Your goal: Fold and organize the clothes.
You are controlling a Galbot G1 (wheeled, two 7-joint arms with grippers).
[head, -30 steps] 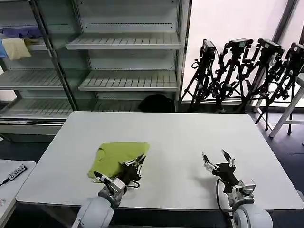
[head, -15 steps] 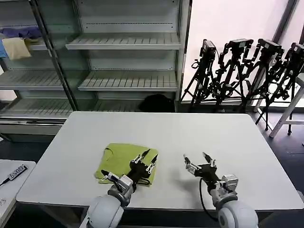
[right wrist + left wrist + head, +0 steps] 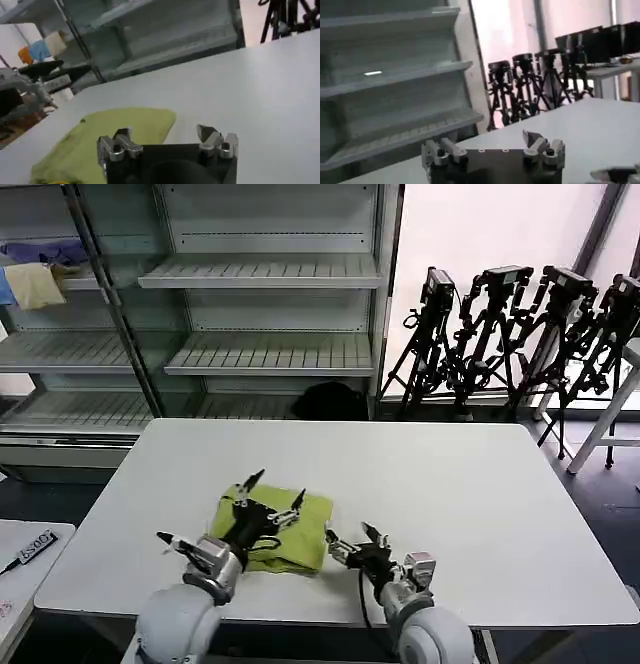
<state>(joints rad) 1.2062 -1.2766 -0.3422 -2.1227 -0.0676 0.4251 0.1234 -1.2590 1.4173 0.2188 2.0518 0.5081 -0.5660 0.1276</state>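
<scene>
The clothes are one lime yellow-green T-shirt (image 3: 285, 534), folded into a small packet near the table's front edge. In the right wrist view the T-shirt (image 3: 120, 132) lies just ahead of the fingers. My left gripper (image 3: 274, 490) hovers over the shirt's near left part, fingers spread and tilted up, holding nothing. Its own view shows the left gripper (image 3: 490, 145) open, pointing across the table toward the shelves. My right gripper (image 3: 349, 536) is open, low on the table at the shirt's right edge. The right gripper (image 3: 165, 136) has nothing between its fingers.
The white table (image 3: 450, 484) has free room to the right and behind the shirt. Metal shelves (image 3: 260, 274) stand behind, with a pale yellow cloth (image 3: 33, 284) and a blue-purple cloth (image 3: 45, 251). Camera tripods (image 3: 510, 334) line the back right. A low side table (image 3: 20, 559) sits left.
The left gripper has lifted off the shirt, fingers now tilted up. The right gripper has slid left to the shirt's right edge.
</scene>
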